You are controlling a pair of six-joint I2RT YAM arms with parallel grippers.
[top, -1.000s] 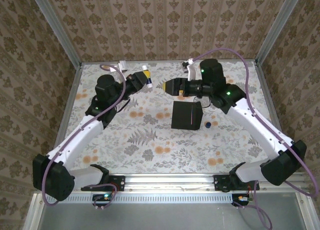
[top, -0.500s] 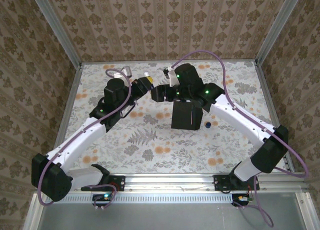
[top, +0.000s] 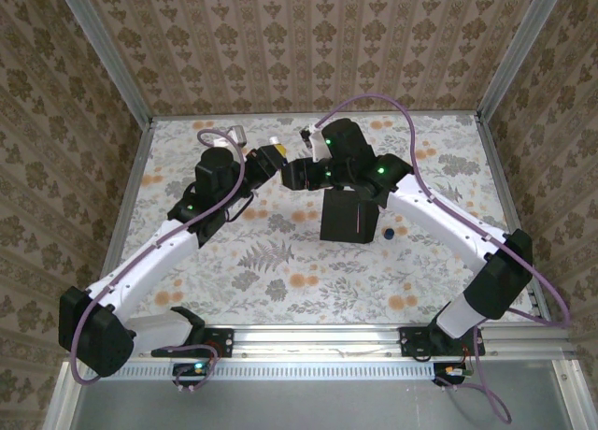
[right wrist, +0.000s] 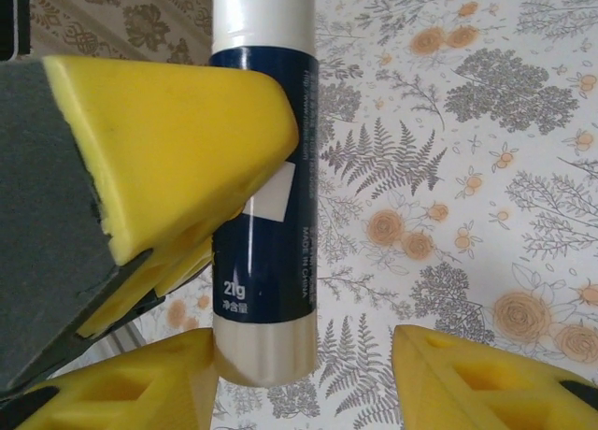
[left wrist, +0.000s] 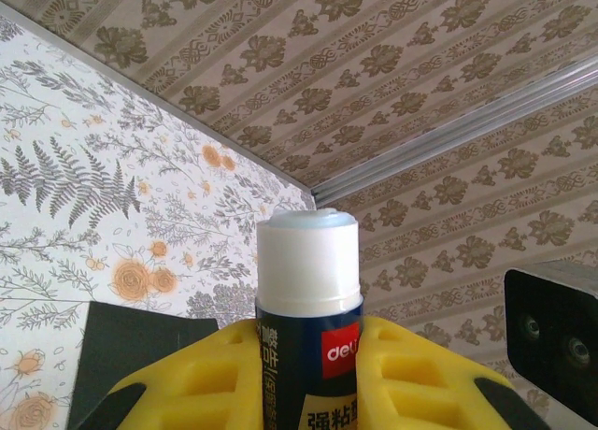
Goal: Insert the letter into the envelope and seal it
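The black envelope (top: pixel 348 215) lies flat on the flowered table right of centre, and its corner (left wrist: pixel 140 351) shows in the left wrist view. The letter is out of view. My left gripper (top: pixel 271 156) is shut on a white-and-blue glue stick (left wrist: pixel 308 290), whose white end sticks out past the yellow fingers (left wrist: pixel 196 374). My right gripper (top: pixel 292 173) meets it tip to tip above the table. It stands open around the stick's other white end (right wrist: pixel 264 341). One finger (right wrist: pixel 140 379) touches that end and the other (right wrist: pixel 486 383) stands apart.
A small blue cap (top: pixel 387 233) lies on the table just right of the envelope. Aluminium rails and patterned walls (top: pixel 308 37) enclose the table on three sides. The right arm's forearm (top: pixel 439 215) reaches over the envelope's right side.
My right arm has moved a little left and down to my left gripper, and its jaws have narrowed around the glue stick's end. My left gripper has sunk slightly with the stick.
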